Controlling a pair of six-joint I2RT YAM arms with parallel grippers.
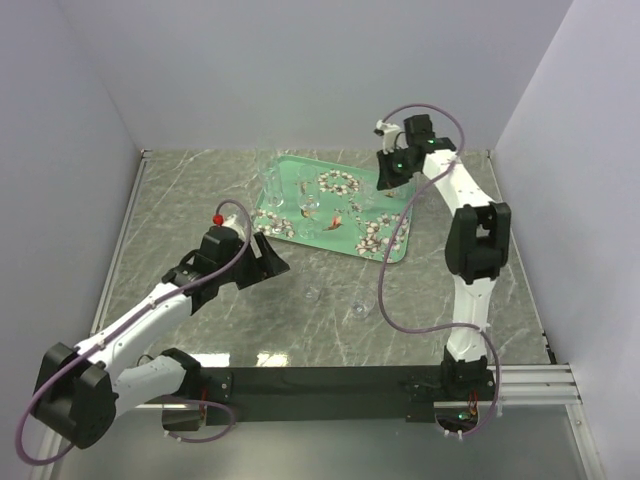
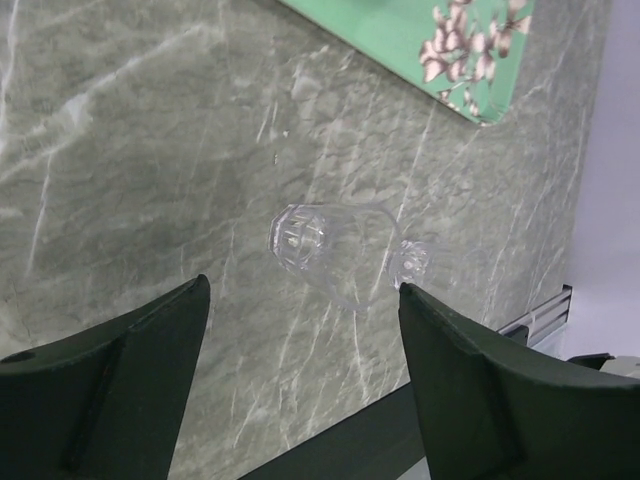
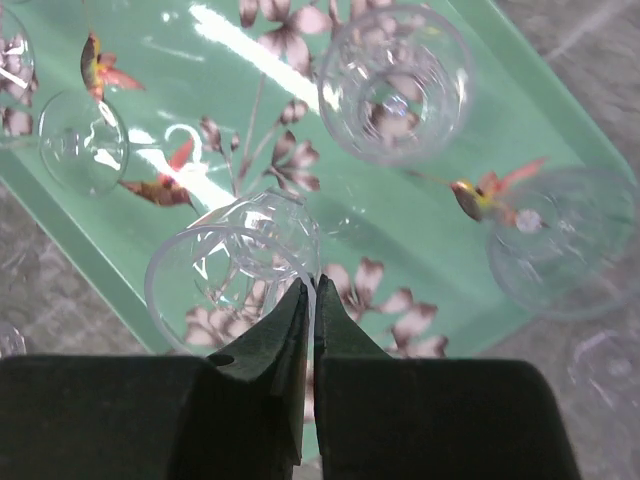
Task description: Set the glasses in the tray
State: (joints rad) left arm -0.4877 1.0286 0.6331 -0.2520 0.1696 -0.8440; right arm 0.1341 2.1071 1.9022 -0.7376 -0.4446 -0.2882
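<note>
1. While hovering low over the table (image 2: 150, 150), spreading the left pincer (image 2: 302, 298) wide on either side of an upright glass (image 2: 335, 250) and touching it on neither side.
2. Standing upright on the bare stone, that one, well apart from the tray (image 2: 400, 30) showing at one o'clock in the left wrist view.
3. Hanging over the three-o'clock end of the tray, pressing the right pincer (image 3: 311, 288) shut with its tips holding a glass by the rim, in the air.
4. Standing in the tray already: several more, among them a wide-mouthed glass (image 3: 395, 70) at twelve o'clock of those tips.
5. Waiting on the stone at six o'clock of the tray, near the other upright one: a second glass (image 1: 358, 310).
6. Judging the job well past halfway, with at least these two needing lifting in.
</note>
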